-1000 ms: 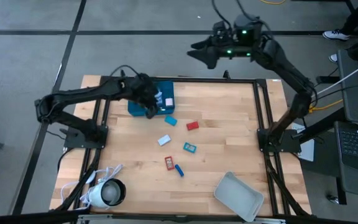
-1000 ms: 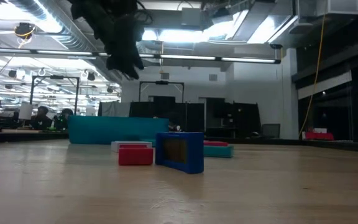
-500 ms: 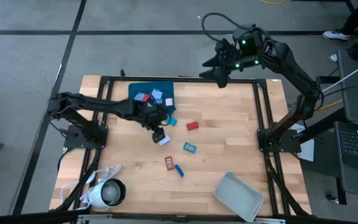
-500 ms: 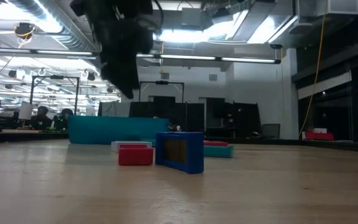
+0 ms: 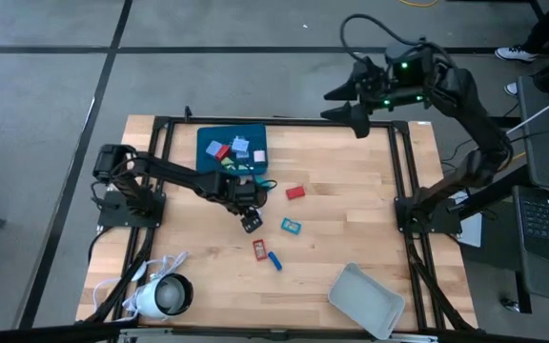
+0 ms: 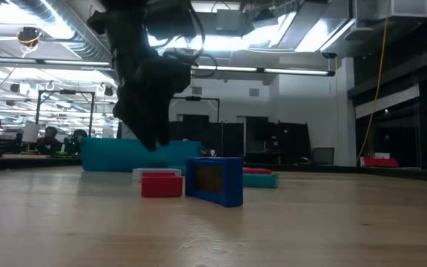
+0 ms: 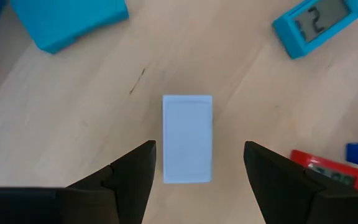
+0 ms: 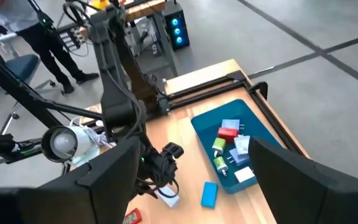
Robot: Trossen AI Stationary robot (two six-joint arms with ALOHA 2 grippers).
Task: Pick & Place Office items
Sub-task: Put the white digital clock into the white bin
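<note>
Teal tray (image 5: pixel 207 152), grey tray (image 5: pixel 365 300), corded device (image 5: pixel 165 295)

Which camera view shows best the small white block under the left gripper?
The left wrist view: the white block lies unobstructed on the wood between the open left gripper fingers. In the high view the gripper covers it; the low view does not show it clearly; the right wrist view shows it partly covered.
</note>
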